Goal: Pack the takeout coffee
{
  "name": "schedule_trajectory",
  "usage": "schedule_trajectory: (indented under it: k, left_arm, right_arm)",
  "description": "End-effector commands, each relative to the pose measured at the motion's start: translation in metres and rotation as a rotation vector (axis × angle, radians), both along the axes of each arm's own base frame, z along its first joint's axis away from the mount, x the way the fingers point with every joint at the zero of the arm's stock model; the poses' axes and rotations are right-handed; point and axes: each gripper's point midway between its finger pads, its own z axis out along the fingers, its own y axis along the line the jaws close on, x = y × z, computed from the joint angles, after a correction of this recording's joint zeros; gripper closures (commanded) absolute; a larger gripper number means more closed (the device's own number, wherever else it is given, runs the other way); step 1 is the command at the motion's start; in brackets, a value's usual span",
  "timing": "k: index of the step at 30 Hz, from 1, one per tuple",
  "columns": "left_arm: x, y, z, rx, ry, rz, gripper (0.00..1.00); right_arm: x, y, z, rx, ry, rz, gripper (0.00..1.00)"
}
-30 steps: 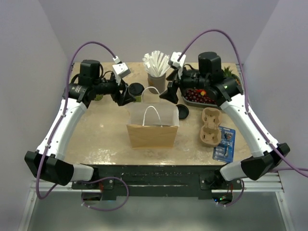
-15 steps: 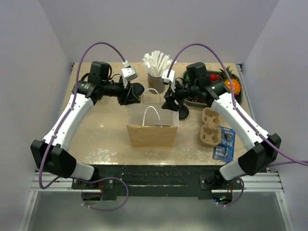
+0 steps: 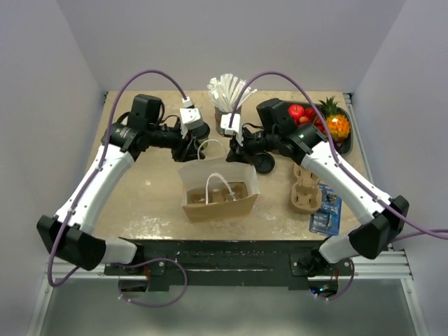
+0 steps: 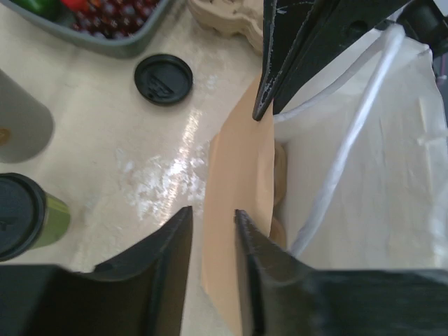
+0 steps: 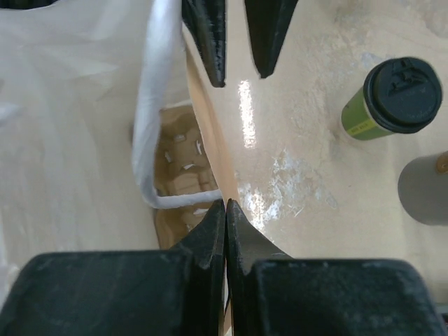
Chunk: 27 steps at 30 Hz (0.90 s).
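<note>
Table (image 3: 140,189): beige, glossy in patches.

One bag (image 3: 224,206) stands mid-table. It is brown paper with a white liner and two white cord handles, and its mouth is open. The right wrist view looks down into it and shows something pale brown at the bottom, but I can't tell what it is.

One grey tray (image 4: 122,47) of fruit sits at the far right, half covered by the right arm in the top view.

One moulded pulp carrier (image 3: 306,185) has two wells showing. One flat blue packet (image 3: 327,210) lies just beside it.

There are two cups, both clear only in the wrist views.
- The coffee (image 5: 392,101) is green paper with a round black lid. It stands upright on the table behind the bag, outside it, and is hard to make out from above.
- The grey cup (image 5: 423,189) is near it. The white straws (image 3: 225,87) show only from above.

There are two black lids: one on the coffee and one loose lid (image 4: 163,79) flat on the table.

Right hand (image 5: 225,204): fingers pressed together on the bag's rear rim, by a handle.

Left hand (image 4: 212,213): fingers a little apart over the same rim. I can't tell whether the paper is pinched.
</note>
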Motion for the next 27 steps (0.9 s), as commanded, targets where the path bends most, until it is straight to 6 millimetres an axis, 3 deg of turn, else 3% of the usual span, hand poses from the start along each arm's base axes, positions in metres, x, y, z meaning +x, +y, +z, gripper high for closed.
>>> schedule_trajectory:
  k: [1, 2, 5, 7, 12, 13, 18, 21, 27]
  left_arm:
    - [-0.011, 0.011, 0.053, -0.064, -0.221, 0.069, 0.57]
    - [-0.018, 0.017, 0.065, -0.082, -0.263, 0.100, 0.53]
    - [-0.013, 0.034, 0.070, -0.073, -0.336, 0.231, 0.48]
    - [-0.007, 0.045, 0.063, -0.047, -0.354, 0.305, 0.46]
    - [0.001, 0.063, 0.050, -0.056, -0.336, 0.411, 0.45]
    - [0.002, 0.065, 0.050, -0.061, -0.333, 0.426, 0.45]
    - [0.010, 0.079, 0.046, -0.060, -0.306, 0.504, 0.45]
    - [0.011, 0.084, 0.047, -0.045, -0.314, 0.518, 0.44]
    - [0.014, 0.085, 0.050, -0.042, -0.331, 0.526, 0.44]
  right_arm:
    - [-0.018, 0.002, 0.052, 0.114, -0.149, -0.003, 1.00]
    - [-0.024, 0.001, 0.066, 0.148, -0.198, 0.004, 1.00]
    - [-0.048, 0.005, 0.080, 0.173, -0.260, 0.036, 1.00]
    - [-0.065, 0.008, 0.082, 0.182, -0.251, 0.067, 1.00]
    - [-0.107, 0.009, 0.068, 0.150, -0.297, 0.178, 1.00]
    - [-0.108, 0.007, 0.056, 0.119, -0.307, 0.176, 1.00]
    - [-0.134, 0.006, 0.058, 0.165, -0.433, 0.231, 1.00]
    - [-0.134, 0.007, 0.058, 0.162, -0.449, 0.206, 1.00]
    - [-0.099, 0.017, 0.085, 0.160, -0.630, 0.118, 1.00]
